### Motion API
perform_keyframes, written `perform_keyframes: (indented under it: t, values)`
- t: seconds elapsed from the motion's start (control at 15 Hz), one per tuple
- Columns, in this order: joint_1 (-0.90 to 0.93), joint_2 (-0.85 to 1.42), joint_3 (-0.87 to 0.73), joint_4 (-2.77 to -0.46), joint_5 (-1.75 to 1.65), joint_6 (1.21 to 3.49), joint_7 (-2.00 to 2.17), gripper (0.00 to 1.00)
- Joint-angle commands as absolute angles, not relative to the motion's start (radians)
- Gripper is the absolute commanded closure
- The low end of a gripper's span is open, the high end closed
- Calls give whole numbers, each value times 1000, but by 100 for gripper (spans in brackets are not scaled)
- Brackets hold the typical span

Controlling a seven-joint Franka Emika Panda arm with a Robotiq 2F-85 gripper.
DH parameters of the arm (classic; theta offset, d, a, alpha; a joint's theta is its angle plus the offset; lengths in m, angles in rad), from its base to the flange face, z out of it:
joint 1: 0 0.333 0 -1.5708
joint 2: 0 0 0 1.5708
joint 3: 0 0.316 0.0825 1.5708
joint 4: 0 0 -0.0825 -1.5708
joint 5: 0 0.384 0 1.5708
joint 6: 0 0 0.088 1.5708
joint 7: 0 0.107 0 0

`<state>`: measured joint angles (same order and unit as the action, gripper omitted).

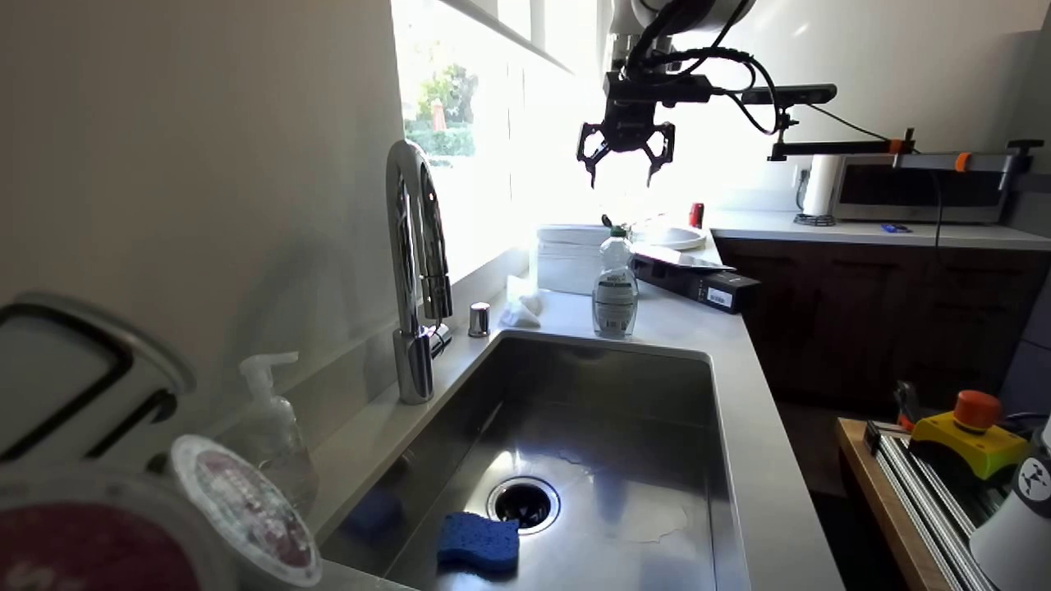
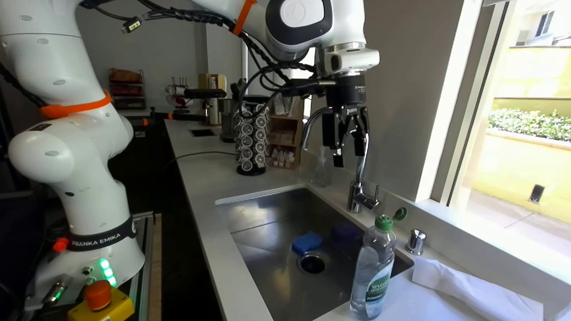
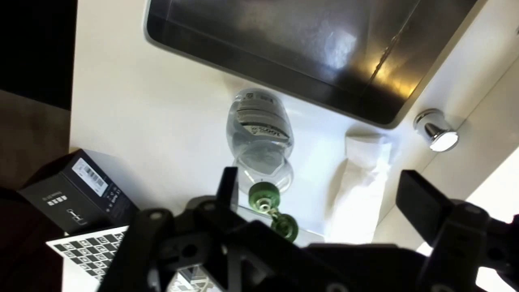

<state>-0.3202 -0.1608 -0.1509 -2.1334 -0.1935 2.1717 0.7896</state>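
Green caps a clear, curved plastic bottle (image 3: 261,121) of see-through liquid, standing upright on a pale, smooth countertop (image 3: 150,109), just beside the near edge, in the wrist view, of a rectangular stainless-steel sink (image 1: 608,386). Well above the bottle hangs the robot's black two-fingered claw (image 1: 621,179), spread wide, holding and touching nothing. A hinged green lid (image 3: 285,227) is flipped back from the cap. Judging by how things lie, only the lid is done with: it is already open, while the bottle stands outside the sink and a grip on it has yet to be made. Inside the sink, a blue rectangular sponge (image 1: 479,542) lies next to the round drain (image 1: 525,505), also ungripped. Near the bottle lies crumpled white cloth or paper (image 3: 361,186); farther off are a black cardboard box (image 3: 81,190) and a black-and-white checkered sheet (image 3: 87,253). As for writing, in an exterior view the bottle's white-and-green label (image 2: 378,285) seems to read "Seventh Generation", with "POWER" starting a line beneath; "100%" shows upside down in the wrist view. Barcode aside, the box's print is mostly too small to read. Around the white arm's base, a black collar (image 2: 97,240) says "FRANKA EMIKA".
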Motion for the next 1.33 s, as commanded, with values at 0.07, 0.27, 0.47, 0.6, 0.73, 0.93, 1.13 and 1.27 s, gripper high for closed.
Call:
perform_keyframes:
  t: [0.07,0.27,0.47,0.6,0.73,0.93,1.13,1.27]
  values:
    - [-349,-102,-197,-2080,-249,2183,989,0]
    - [-356,-77,-231,-2048,-262,2168,1064,0]
    - [-344,-93,-246,-2063,-241,2169,1019,0]
    - [-343,-87,-247,-2059,-242,2169,1028,0]
    - [-343,-86,-247,-2057,-242,2169,1034,0]
    - [-343,-85,-247,-2055,-243,2169,1035,0]
    - [-343,-65,-251,-2033,-237,2156,1027,0]
    - [-345,-28,-262,-1992,-210,2130,989,0]
